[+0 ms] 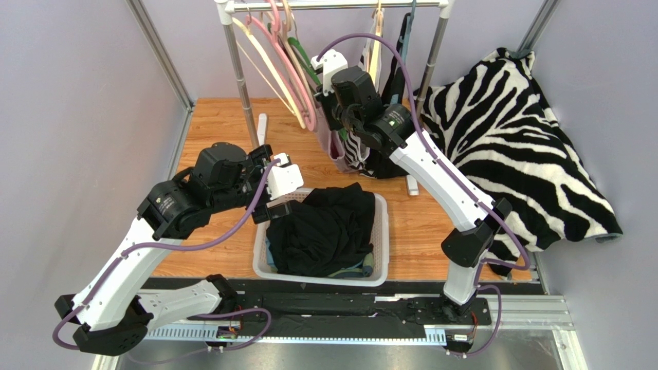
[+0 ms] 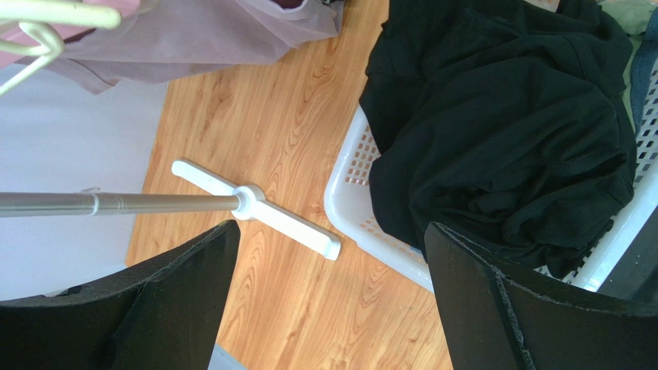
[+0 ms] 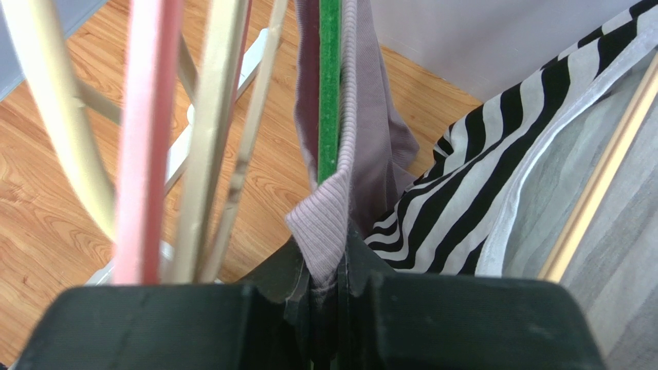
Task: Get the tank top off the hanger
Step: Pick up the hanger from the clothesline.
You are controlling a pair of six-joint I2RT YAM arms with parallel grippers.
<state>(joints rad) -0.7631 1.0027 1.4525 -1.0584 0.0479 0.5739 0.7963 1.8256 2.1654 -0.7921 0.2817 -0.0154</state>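
I note right gripper (image 3: 328, 287) clenched on ribbed strap of mauve tank top (image 3: 371, 131), which hangs on green hanger (image 3: 330, 85). Left gripper (image 2: 330, 270) released, above laundry basket (image 2: 344, 194). Judgement: grasp made; pulling strap off hanger remains.

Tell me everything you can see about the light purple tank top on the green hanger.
The tank top is pale mauve, with a ribbed knit along the strap edge and smoother cloth below. It hangs on the green hanger, its strap draped over the hanger's arm and its body falling in loose folds. The right gripper is shut on the ribbed strap end. A zebra-striped garment hangs right beside it, seemingly touching. In the overhead view the arm hides most of it.
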